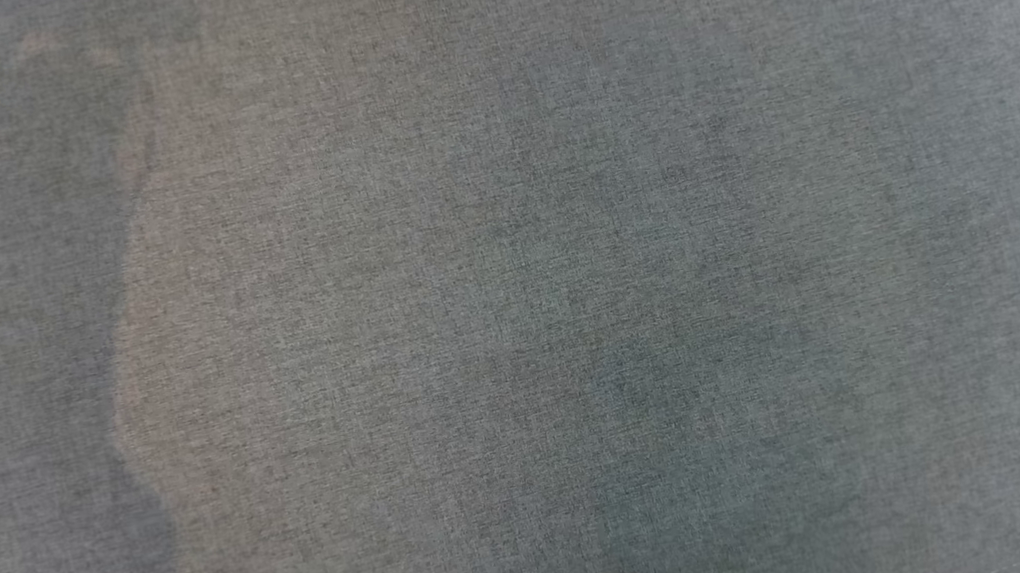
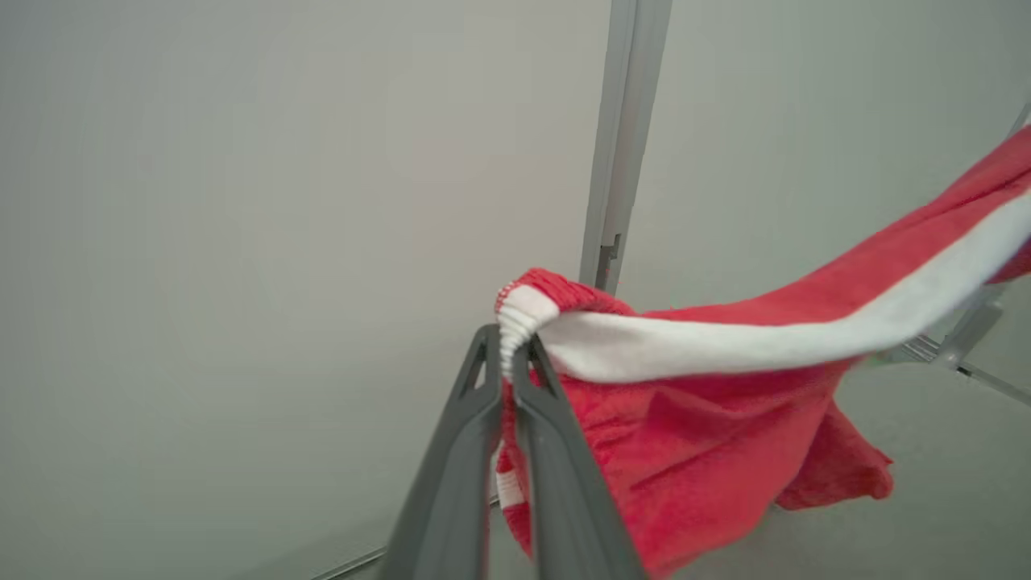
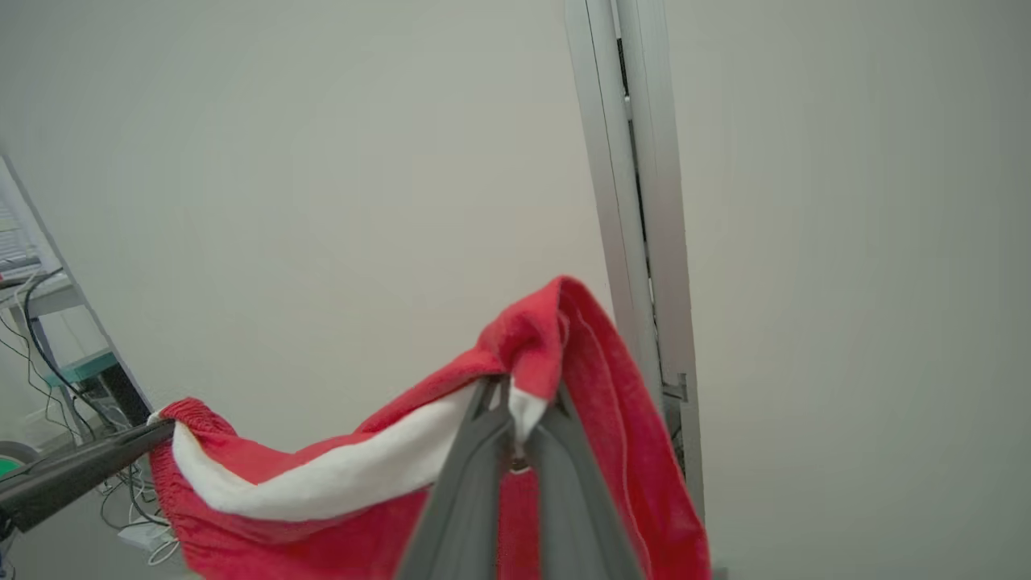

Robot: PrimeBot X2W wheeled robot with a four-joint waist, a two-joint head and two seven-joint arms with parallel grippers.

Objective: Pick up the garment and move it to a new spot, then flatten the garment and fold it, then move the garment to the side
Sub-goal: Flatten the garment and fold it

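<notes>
Head view: grey woven surface (image 1: 510,286) with soft shadows across it, which I read as the landing area for the flatten and fold. Left wrist view: left gripper (image 2: 509,342) was pinched tight on the gathered elastic corner of the garment (image 2: 709,435). It was red fuzzy cloth with a white band (image 2: 725,346) running away to the right, and the body sagged below the band, clear of the floor. A grey post (image 2: 620,145) stood behind against a plain wall. Right wrist view: right gripper (image 3: 515,407) was likewise clamped on the other end of the same edge, with red cloth folded over its tips. This view added the span, with the left arm's dark finger on the far corner at lower left and the white band drooping between the two grips, plus cables (image 3: 48,354) on a rack beyond. The left wrist view gave more of the hanging body and its loose lower lobe. So the garment was airborne, strung between both grippers. My read: light, limp, no stiffness, not fragile, and the nap gives friction, so slip risk is low. The thick elastic edge at the corners is the best hold; a mid-panel grab would just bunch.
</notes>
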